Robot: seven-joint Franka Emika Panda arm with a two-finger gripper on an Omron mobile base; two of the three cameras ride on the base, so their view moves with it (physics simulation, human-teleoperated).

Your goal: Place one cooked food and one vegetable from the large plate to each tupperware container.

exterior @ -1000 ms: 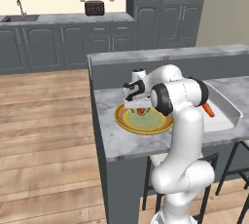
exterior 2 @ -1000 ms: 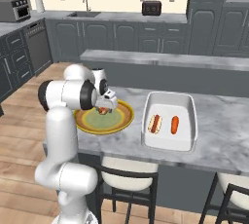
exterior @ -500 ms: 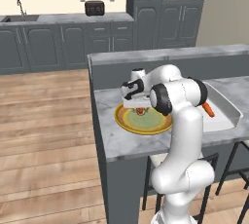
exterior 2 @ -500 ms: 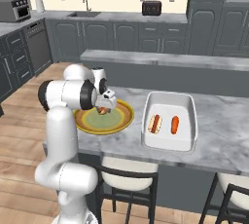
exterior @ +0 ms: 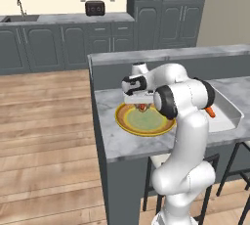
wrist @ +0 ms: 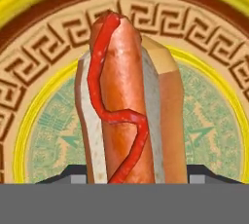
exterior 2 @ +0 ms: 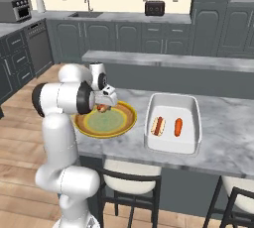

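Sitting on the grey counter (exterior 2: 223,147), the white tupperware container (exterior 2: 191,123) already has a hot dog and a carrot in it. Next to it, another hot dog is held just above the large plate (exterior 2: 126,123). The gripper (exterior 2: 101,107) is low and closed around this hot dog. One tray seems left to fill.

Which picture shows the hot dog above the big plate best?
The hand view: the hot dog looms close, bun and ketchup squiggle clear, held just above the large plate. In the left base view it is a small reddish spot under the claw. The right base view is similar.
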